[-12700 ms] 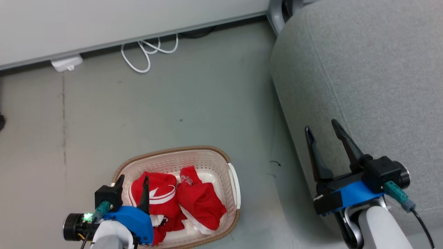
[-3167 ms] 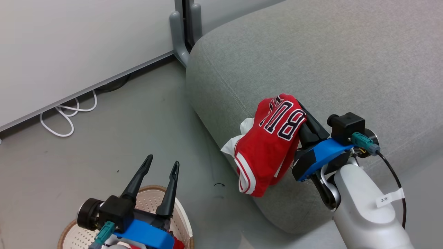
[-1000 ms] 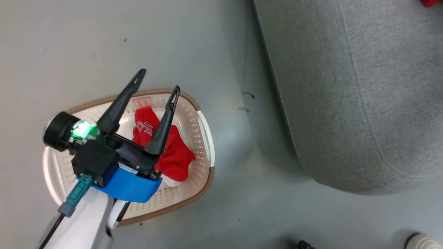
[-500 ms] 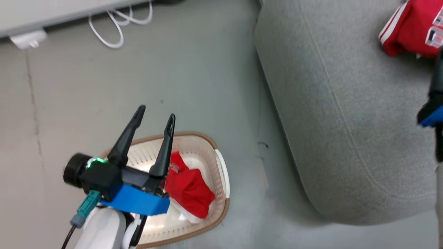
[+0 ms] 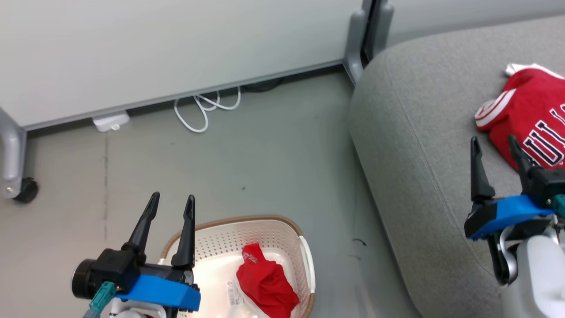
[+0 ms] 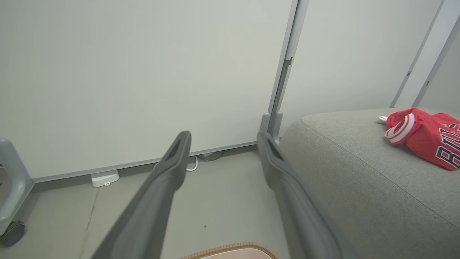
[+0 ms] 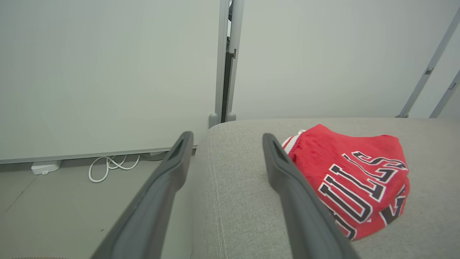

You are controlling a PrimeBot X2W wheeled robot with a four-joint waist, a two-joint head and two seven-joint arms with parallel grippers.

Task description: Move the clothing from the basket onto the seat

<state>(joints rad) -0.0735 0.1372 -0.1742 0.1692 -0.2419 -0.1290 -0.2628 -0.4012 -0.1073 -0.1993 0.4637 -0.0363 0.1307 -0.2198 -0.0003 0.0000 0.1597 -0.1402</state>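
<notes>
left gripper (image 5: 173, 196) and right gripper (image 5: 493, 140) gape empty — the left should dip into the cream perforated basket (image 5: 229, 219), pinching the crumpled red garment (image 5: 265, 282) mid-bunch; the lettered red jersey (image 5: 529, 119) lies on the light-grey fabric seat (image 5: 419, 132).

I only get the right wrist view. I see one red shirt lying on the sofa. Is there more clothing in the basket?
Observer: Yes. One crumpled red garment lies in the basket, toward its right side in the head view.
Operator: Is a pincer grabbing it?
Observer: No. The left pincer is open and empty. It sits to the left of the garment, not touching it.
Operator: Is anything else in there?
Observer: A white label with dark print shows on the basket's floor, just left of the garment.
</notes>
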